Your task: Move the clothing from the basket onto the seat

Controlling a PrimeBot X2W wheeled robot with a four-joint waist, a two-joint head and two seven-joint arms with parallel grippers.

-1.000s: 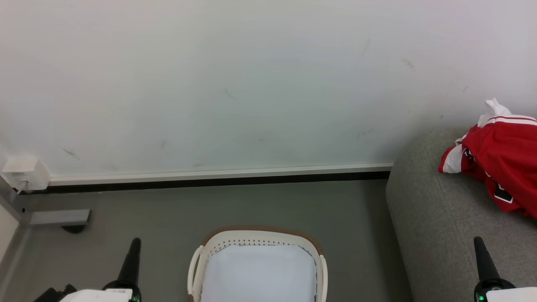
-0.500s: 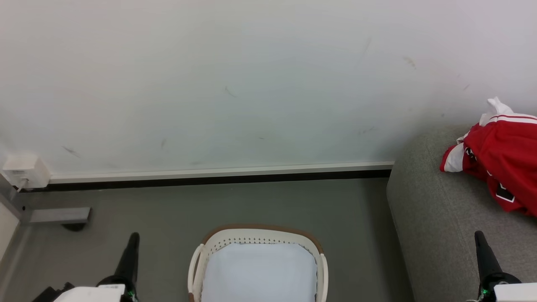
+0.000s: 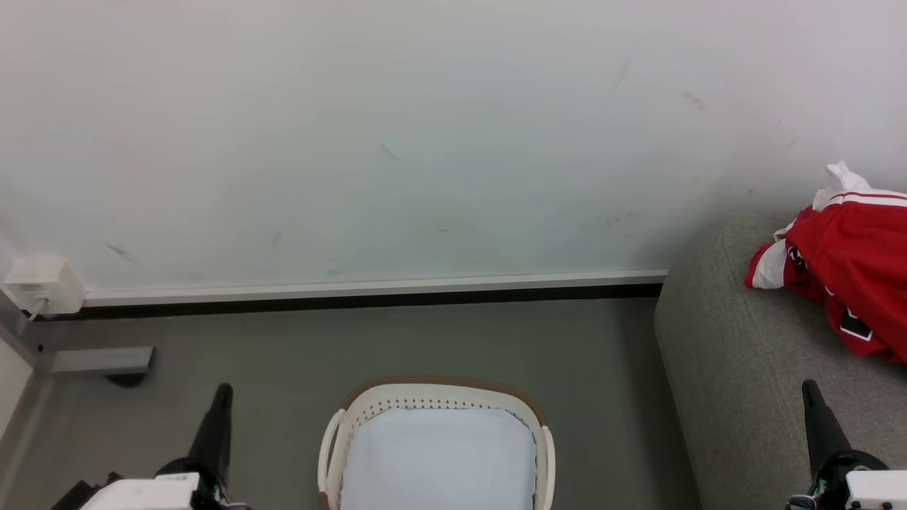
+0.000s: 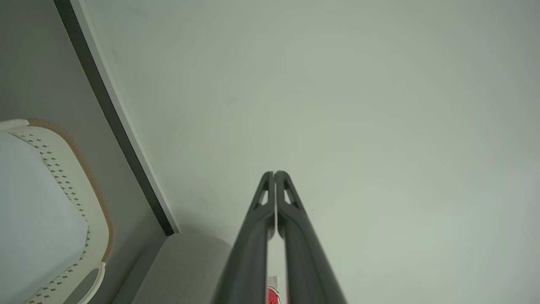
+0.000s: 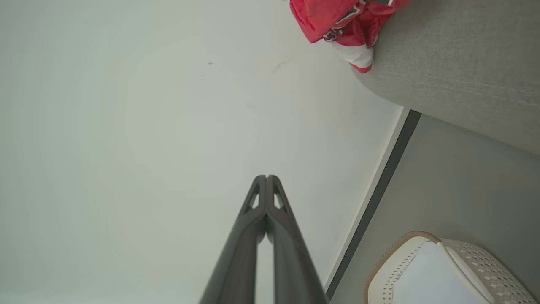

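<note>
- Clothing: crumpled red jersey at seat's wall-side edge; long axis diagonal, white cuff pointing at rounded grey fabric end
- Basket: oval, perforated plastic, woven rim
- Left gripper, right gripper: fingers pressed together, empty

The jersey is bright red with white striped trim and small black-and-white patches, and the sofa is plain grey. The basket is white, dotted with rows of small holes under a brown woven rim, and its cloth is plain white. The wall is off-white with faint dark scuffs, the skirting white over a black strip, the floor grey, and the left gripper and right gripper black
</note>
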